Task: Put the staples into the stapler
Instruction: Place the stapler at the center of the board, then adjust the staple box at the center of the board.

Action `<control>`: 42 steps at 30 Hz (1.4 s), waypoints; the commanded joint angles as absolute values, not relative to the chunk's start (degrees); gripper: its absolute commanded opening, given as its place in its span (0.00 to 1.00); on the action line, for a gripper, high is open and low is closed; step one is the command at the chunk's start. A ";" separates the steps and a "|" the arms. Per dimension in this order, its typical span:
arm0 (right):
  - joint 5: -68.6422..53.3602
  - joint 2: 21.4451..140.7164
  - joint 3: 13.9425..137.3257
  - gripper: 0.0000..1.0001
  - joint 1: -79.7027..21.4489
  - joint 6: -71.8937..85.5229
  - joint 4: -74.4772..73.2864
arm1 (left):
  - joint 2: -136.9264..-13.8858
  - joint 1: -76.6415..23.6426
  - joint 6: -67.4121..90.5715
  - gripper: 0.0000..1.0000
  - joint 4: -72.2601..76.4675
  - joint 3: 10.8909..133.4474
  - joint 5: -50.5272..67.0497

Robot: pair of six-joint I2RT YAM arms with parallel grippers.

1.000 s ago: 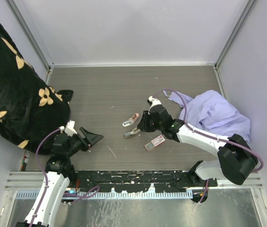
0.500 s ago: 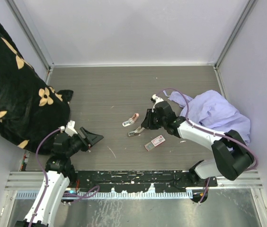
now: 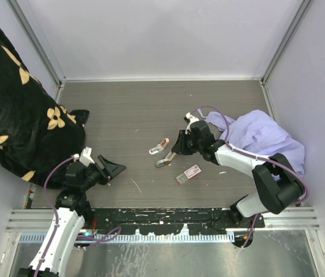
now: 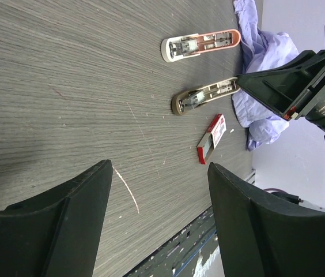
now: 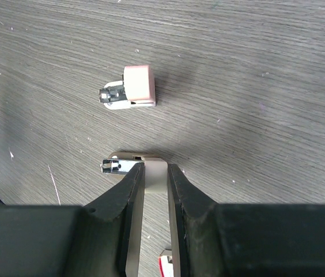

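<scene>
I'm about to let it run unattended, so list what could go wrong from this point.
1. The right gripper pinches only the very end of the tan stapler; if lifted, the stapler could pivot or slip out.
2. The staples box lies close beside that stapler, so a sideways sweep of the gripper might knock it away.
3. The left gripper hangs open well apart from both, so nothing steadies the stapler for loading.
</scene>
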State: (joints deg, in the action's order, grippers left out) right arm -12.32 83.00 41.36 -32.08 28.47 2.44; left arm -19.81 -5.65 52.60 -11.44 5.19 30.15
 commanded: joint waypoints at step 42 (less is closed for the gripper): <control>-2.83 60.17 36.03 0.53 -34.47 37.99 -19.89 | -47.97 -15.42 28.54 0.85 -9.23 27.62 22.54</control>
State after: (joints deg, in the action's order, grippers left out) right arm -5.80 63.40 39.24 -33.39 31.00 -16.67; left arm -42.19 -10.24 33.71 -15.68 22.31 26.24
